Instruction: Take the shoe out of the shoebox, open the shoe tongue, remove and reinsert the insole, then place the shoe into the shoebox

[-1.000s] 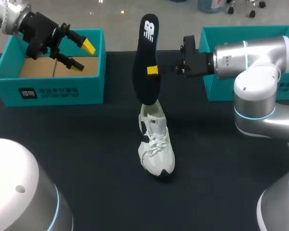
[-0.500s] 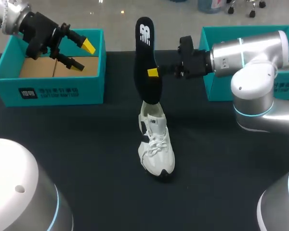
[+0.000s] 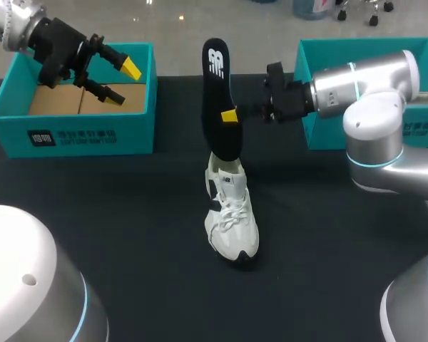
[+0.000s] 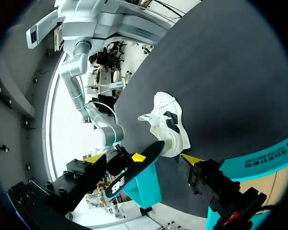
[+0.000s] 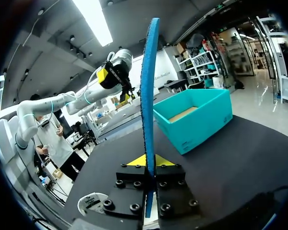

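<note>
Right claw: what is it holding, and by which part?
Right claw grips the insole at its side edge, about mid-length. Left claw is open, empty.

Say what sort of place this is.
Likely a robotics lab bench: the left arm and right arm flank a black table holding a teal shoebox and white sneaker; the right tool grips the insole.

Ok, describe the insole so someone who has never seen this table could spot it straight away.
On the black table, between two teal shoeboxes, a white shoe stands. Rising upright above its opening is the insole, pinched by the right gripper. It is the only long, flat piece, black with a white logo near its top.
</note>
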Robot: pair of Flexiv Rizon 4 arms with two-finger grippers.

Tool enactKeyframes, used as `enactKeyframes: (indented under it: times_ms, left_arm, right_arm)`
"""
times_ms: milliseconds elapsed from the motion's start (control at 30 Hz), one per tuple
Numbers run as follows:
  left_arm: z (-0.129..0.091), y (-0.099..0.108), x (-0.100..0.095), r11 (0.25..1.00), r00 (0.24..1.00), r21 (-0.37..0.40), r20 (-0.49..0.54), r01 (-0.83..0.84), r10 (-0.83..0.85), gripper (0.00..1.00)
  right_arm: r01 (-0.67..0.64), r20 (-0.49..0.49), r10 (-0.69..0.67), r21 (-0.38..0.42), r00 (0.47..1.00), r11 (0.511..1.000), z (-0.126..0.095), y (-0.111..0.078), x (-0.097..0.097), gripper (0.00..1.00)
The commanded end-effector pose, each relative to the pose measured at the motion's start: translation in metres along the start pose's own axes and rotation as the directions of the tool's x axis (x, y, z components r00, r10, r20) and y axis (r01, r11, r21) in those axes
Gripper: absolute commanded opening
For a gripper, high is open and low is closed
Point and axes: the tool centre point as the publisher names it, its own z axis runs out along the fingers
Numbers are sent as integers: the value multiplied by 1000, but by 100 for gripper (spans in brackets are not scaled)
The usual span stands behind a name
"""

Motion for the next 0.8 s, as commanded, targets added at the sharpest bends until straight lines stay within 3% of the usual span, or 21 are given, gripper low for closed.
enactKeyframes:
  times_ms: [33, 800]
  left_arm:
    - [0, 0, 0, 1000, 1000, 1, -3, -1, 1, 100]
    - [0, 0, 0, 1000, 1000, 1, -3, -1, 1, 100]
  right_arm:
    - [0, -38, 0, -2, 999, 1000, 5, -3, -11, 0]
    - [-44, -101, 45, 6, 994, 999, 16, -40, -6, 0]
